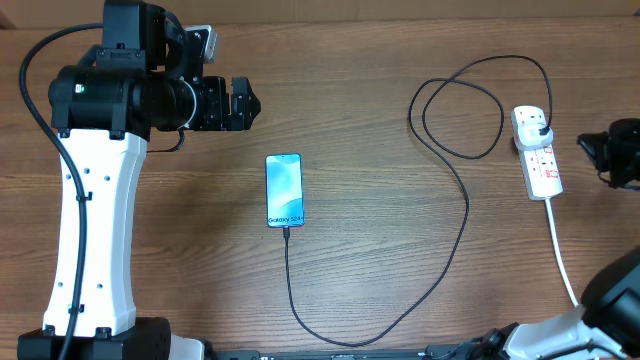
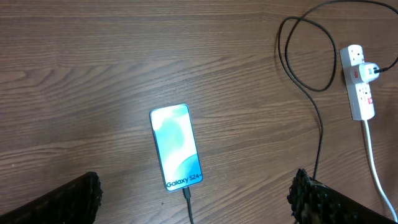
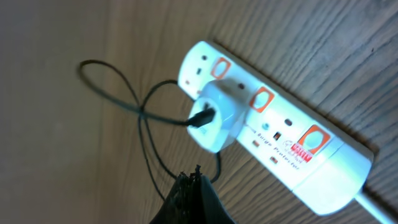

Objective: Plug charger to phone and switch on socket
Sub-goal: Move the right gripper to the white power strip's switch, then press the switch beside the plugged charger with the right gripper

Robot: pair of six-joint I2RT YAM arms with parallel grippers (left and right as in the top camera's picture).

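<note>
The phone [image 1: 284, 190] lay flat on the wooden tabletop [image 1: 380, 80], a little left of centre, with its screen lit pale blue and the "Galaxy S24" text at its near end. The small tip of the black charger cable [image 1: 466, 215] met that end. From there the cable ran toward the near edge, curved right and back up the tabletop, and made a loop before it reached the white power strip [image 1: 537, 152] at the far right. In the right wrist view the cable entered a white adapter [image 3: 217, 118] seated in the strip, between two red-marked switches; we could not tell how those switches were set. A thick white cord [image 1: 555, 240] led from the strip toward the near right corner. The left gripper [image 1: 243, 104] hung above the tabletop, beyond and to the left of the phone. Its fingers [image 2: 74, 199] stood spread as wide as they go, and it held nothing. The right gripper [image 3: 191, 186] was fully closed with nothing between its fingers. Its tip was just beside the adapter, to the right of the strip, and we could not tell whether it touched anything.
</note>
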